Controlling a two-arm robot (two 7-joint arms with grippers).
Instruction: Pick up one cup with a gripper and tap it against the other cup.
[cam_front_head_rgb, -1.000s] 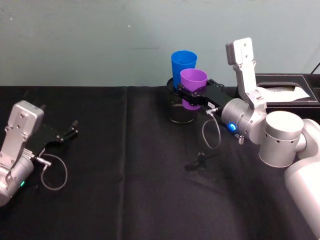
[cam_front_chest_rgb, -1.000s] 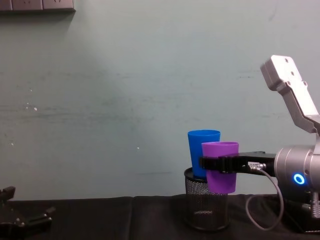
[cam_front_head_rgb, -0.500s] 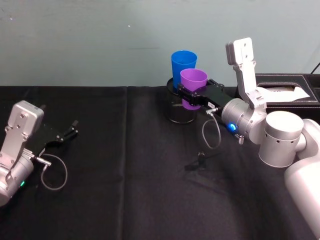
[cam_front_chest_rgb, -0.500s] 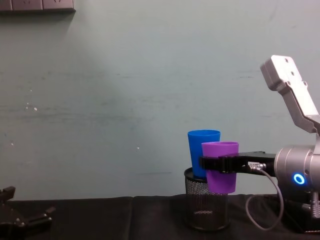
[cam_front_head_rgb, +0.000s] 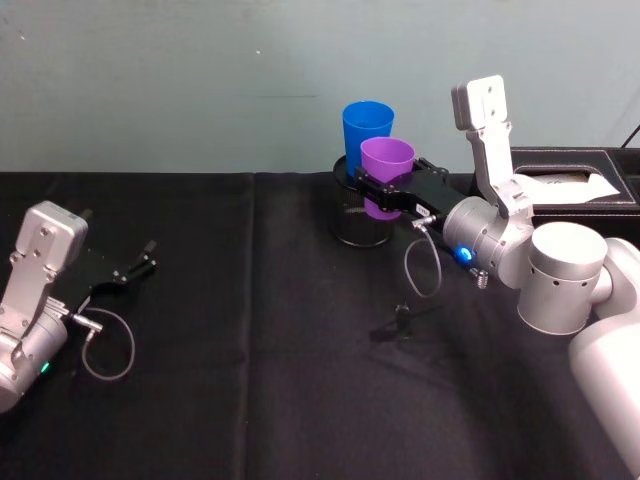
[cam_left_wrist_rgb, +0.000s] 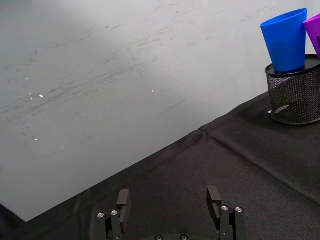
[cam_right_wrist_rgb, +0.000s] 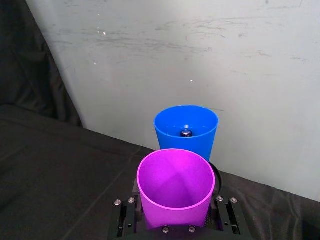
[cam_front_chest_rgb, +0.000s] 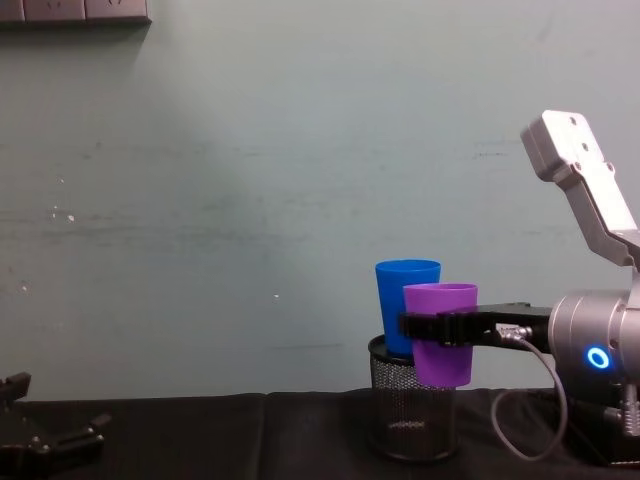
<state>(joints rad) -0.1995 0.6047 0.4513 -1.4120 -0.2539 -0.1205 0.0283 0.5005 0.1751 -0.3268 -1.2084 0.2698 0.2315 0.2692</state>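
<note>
My right gripper (cam_front_head_rgb: 380, 192) (cam_front_chest_rgb: 432, 327) is shut on the purple cup (cam_front_head_rgb: 387, 165) (cam_front_chest_rgb: 441, 345) (cam_right_wrist_rgb: 176, 187), holding it upright in the air in front of the black mesh holder. The blue cup (cam_front_head_rgb: 367, 132) (cam_front_chest_rgb: 406, 318) (cam_right_wrist_rgb: 186, 128) (cam_left_wrist_rgb: 286, 39) stands upright on top of that holder, just behind the purple one. Their rims sit close together; I cannot tell whether they touch. My left gripper (cam_front_head_rgb: 138, 265) (cam_left_wrist_rgb: 170, 202) rests open on the cloth at the far left, holding nothing.
The black mesh pen holder (cam_front_head_rgb: 355, 222) (cam_front_chest_rgb: 412, 420) (cam_left_wrist_rgb: 296, 95) stands at the back centre of the black tablecloth. A black box with white paper (cam_front_head_rgb: 570, 180) sits at the back right. A small dark item (cam_front_head_rgb: 400, 318) lies mid-table.
</note>
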